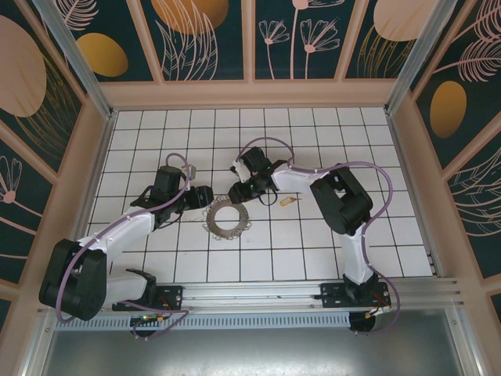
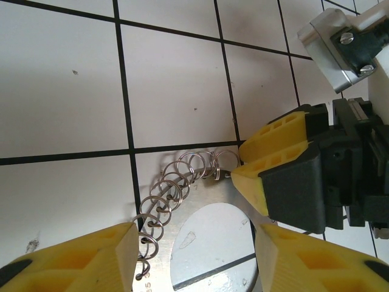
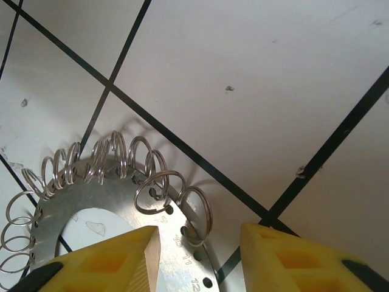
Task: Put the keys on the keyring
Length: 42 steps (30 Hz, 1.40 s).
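Jaws of the left gripper [image 2: 194,236] and right gripper [image 3: 199,234] are held parted, gripping nothing, over the keyring [image 1: 227,218], probably to steady it, while 1 key [image 1: 286,201] is seen lying free nearby.

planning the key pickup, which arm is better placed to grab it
Right, probably. The key lies on the tiles to the right of the keyring, nearer the right gripper at the ring's far rim. The left gripper sits across the ring on its left side.
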Tool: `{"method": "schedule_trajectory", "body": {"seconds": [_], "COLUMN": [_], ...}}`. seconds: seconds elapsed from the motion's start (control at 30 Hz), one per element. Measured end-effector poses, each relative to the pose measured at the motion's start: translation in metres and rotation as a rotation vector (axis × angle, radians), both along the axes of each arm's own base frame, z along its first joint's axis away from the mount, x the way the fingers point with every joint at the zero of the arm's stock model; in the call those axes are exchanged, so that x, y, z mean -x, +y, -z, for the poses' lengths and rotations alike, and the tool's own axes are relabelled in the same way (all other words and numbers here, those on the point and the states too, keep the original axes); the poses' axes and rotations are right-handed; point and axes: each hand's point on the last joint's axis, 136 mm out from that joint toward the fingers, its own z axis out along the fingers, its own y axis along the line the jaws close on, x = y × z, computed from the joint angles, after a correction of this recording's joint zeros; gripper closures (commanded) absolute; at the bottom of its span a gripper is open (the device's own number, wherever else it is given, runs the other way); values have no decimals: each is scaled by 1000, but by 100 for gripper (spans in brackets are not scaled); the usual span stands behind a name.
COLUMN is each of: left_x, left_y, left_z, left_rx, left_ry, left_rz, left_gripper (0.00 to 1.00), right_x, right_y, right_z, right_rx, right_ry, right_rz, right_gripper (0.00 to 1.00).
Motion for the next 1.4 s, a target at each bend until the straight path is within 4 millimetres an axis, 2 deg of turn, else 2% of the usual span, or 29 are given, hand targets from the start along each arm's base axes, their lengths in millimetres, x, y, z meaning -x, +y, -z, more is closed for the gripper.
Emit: {"method": "schedule_trajectory", "body": {"seconds": [0.5,0.73,1.27,1.4], "left_x": [0,0,0,1], "left_y": [0,0,3,3], "left_z": [0,0,-5,-9], "left_rx": [0,0,-8,-9], "left_ry": [0,-1,-17,-30], "left_rz": [0,-1,-7,-3], "left_gripper": [47,47,50,52], "right_x": [-3,-3,-7,1], "right_y": [6,7,13,9], "right_z": [-3,4,-2,-6], "right_rx": [-38,-38,-63,-67], "right_ry": [6,23,-8,-45], "right_rz": [10,19,11,-5], "right_gripper": [72,74,100,100]}}
